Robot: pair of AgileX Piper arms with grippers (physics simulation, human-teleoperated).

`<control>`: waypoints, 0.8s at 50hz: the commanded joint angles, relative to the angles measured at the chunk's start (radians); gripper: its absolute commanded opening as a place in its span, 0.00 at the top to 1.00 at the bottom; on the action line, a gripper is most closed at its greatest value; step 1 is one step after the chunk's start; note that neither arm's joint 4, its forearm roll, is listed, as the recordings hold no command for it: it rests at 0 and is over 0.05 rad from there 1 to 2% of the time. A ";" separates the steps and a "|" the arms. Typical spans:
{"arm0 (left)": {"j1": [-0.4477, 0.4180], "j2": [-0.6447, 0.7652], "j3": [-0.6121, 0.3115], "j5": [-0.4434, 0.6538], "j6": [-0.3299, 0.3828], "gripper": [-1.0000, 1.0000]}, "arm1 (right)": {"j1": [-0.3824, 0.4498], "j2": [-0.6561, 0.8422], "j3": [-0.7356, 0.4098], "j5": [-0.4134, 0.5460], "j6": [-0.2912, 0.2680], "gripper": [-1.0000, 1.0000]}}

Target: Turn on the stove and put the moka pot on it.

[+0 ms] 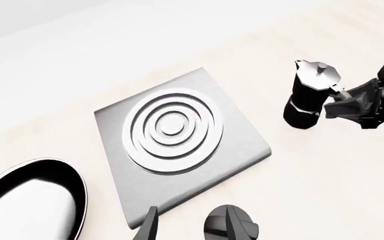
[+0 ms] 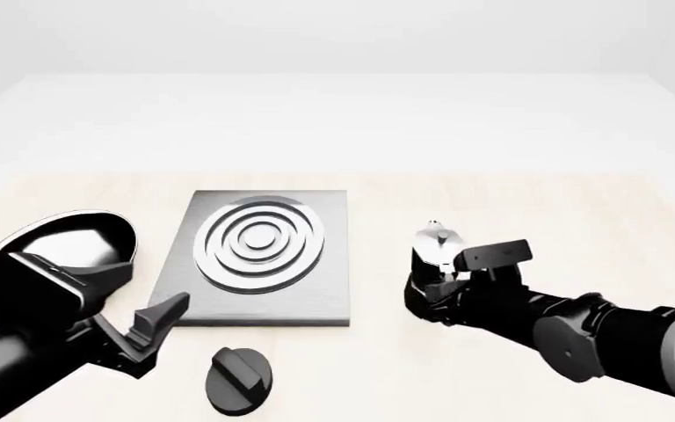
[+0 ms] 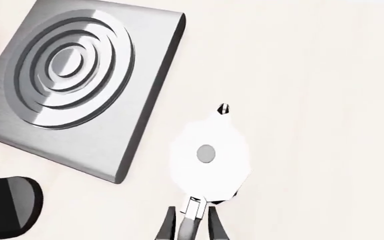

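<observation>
Stove [image 2: 264, 255]: flat grey plate with concentric rings, left of centre on the table [image 2: 526, 202], nothing standing on it.
Knob [image 2: 239, 379]: round, black, ridged — on the table just near of the stove's near edge.
Moka pot [image 2: 434, 264]: upright on the table, right of the stove and apart from it; silver lid up, handle toward the right arm.
Right gripper [image 3: 193, 220]: fingers either side of the pot's handle, narrowly parted — whether they press it, I cannot tell.
Left gripper [image 2: 150, 338]: fingers spread apart, holding nothing, hanging above the table near-left of the stove, just left of the knob.
Frying pan [image 2: 62, 255]: black, glossy, at the far left beside the stove.
</observation>
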 commanded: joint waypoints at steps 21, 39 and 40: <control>-0.007 0.022 -0.002 -0.018 0.002 0.00 | 0.006 -0.102 -0.011 0.069 -0.021 1.00; 0.002 -0.009 -0.013 0.010 0.007 0.00 | 0.009 -0.197 -0.114 0.178 -0.075 1.00; 0.004 -0.012 -0.014 0.012 0.009 0.00 | 0.015 -0.194 -0.123 0.178 -0.076 1.00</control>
